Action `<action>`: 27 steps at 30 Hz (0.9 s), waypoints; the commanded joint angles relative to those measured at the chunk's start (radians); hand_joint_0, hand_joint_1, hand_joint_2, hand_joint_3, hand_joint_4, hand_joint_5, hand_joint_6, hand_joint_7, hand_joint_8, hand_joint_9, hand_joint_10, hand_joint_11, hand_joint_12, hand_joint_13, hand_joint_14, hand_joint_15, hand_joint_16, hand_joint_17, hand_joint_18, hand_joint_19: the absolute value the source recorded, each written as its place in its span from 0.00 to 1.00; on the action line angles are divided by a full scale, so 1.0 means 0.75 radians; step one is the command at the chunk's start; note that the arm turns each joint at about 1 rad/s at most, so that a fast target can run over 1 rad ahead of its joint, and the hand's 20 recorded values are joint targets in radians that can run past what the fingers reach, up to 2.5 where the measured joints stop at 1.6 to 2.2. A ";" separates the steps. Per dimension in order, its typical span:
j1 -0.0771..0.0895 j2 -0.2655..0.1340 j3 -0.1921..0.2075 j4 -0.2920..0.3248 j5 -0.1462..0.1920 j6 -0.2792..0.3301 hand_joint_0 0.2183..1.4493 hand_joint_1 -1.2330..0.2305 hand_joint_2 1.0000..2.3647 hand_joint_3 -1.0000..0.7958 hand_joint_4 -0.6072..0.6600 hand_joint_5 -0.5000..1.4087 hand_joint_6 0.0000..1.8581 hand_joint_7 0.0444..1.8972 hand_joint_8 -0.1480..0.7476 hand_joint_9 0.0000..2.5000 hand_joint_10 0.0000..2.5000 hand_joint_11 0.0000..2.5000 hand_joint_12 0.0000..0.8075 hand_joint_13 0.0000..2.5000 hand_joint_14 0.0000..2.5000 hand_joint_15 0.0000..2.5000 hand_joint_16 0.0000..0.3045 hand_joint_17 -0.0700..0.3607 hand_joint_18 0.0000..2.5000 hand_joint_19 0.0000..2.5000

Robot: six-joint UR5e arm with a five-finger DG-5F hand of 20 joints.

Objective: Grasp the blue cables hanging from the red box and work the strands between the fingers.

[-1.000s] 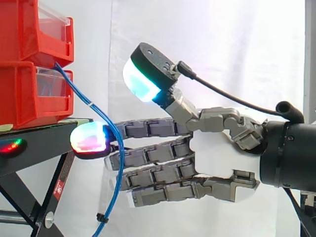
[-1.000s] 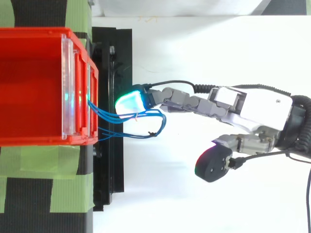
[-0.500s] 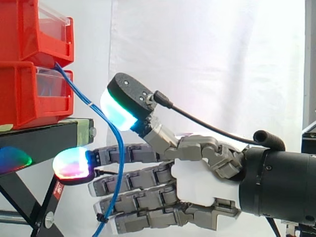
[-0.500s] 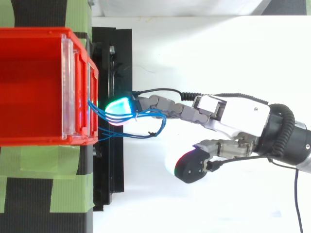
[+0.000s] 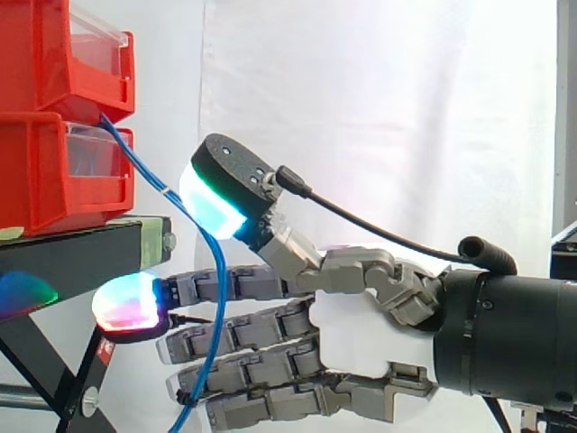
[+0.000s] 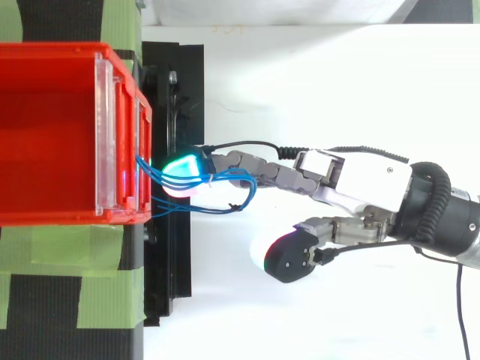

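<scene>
The fingers point(image 5: 243, 320) of the hand point(image 5: 361, 334) are held straight, thumb lifted wide, nothing pinched, seemingly so the blue cables point(image 5: 135, 155), hung from the red box point(image 5: 54, 171) across their tips, can be threaded between.

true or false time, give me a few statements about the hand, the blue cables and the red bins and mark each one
1. The blue cables hang from the front of the red bins. True.
2. The hand has its fingers curled into a fist. False: they stretch out straight towards the bins.
3. The thumb pinches the cables. False: the top view shows it well apart from them.
4. The bins stand on a black stand. True.
</scene>
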 commanded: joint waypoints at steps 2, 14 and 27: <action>0.000 -0.001 0.003 0.017 0.000 0.000 0.34 0.56 0.00 0.00 0.57 0.02 0.00 0.33 0.51 0.01 0.00 0.07 0.50 0.00 0.00 0.10 0.24 0.54 0.00 0.15; 0.000 -0.001 0.015 0.017 0.000 0.002 0.35 0.56 0.00 0.00 0.58 0.02 0.00 0.33 0.52 0.02 0.00 0.07 0.50 0.00 0.00 0.11 0.24 0.54 0.00 0.15; 0.000 0.001 0.015 0.025 0.006 0.002 0.35 0.52 0.00 0.00 0.61 0.07 0.00 0.31 0.58 0.12 0.00 0.08 0.56 0.13 0.00 0.13 0.25 0.56 0.13 0.16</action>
